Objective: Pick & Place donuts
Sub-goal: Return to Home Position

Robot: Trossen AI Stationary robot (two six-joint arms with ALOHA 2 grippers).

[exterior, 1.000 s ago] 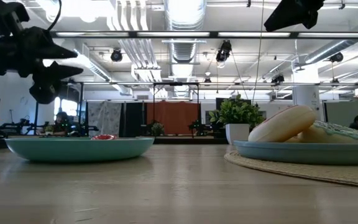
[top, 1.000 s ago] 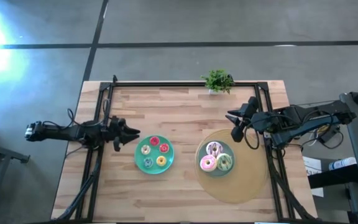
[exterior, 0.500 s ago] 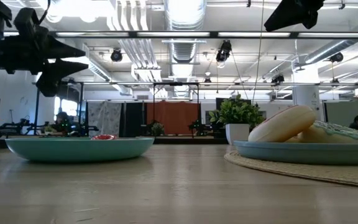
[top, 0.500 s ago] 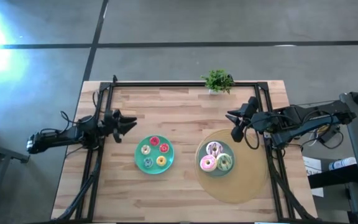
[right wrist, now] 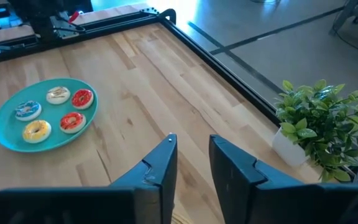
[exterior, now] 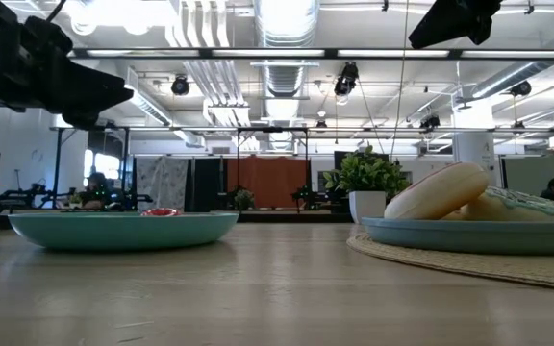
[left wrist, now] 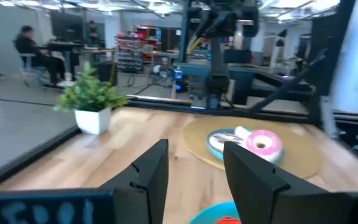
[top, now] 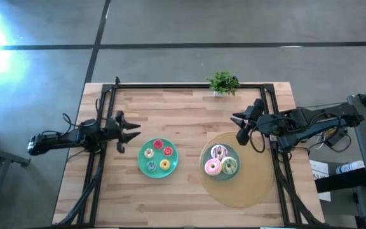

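Several tiny donuts, red, yellow, blue and cream, lie on the left teal plate [top: 141,164] [right wrist: 5,140]. Three larger frosted donuts, pink [top: 212,167] [left wrist: 263,142], green [top: 229,166] and white-pink [top: 218,152], lie on the right teal plate [top: 221,177]. My left gripper [top: 131,132] [left wrist: 194,168] hovers open above the table, just left of the left plate. My right gripper [top: 239,127] [right wrist: 191,162] hangs open above the table, off the far-right side of the right plate. Neither holds anything.
The right plate sits on a round tan mat [top: 253,181]. A small potted plant [top: 223,83] [right wrist: 319,121] stands at the table's far edge. A black frame [top: 189,85] runs along the far edge and both sides. Bare wood lies between and in front of the plates.
My left gripper swung a little toward the table's far edge, then came partly back toward the near edge. It rolled about its wrist, so its fingers no longer show one above the other in the low view. It stayed open. My right arm kept still.
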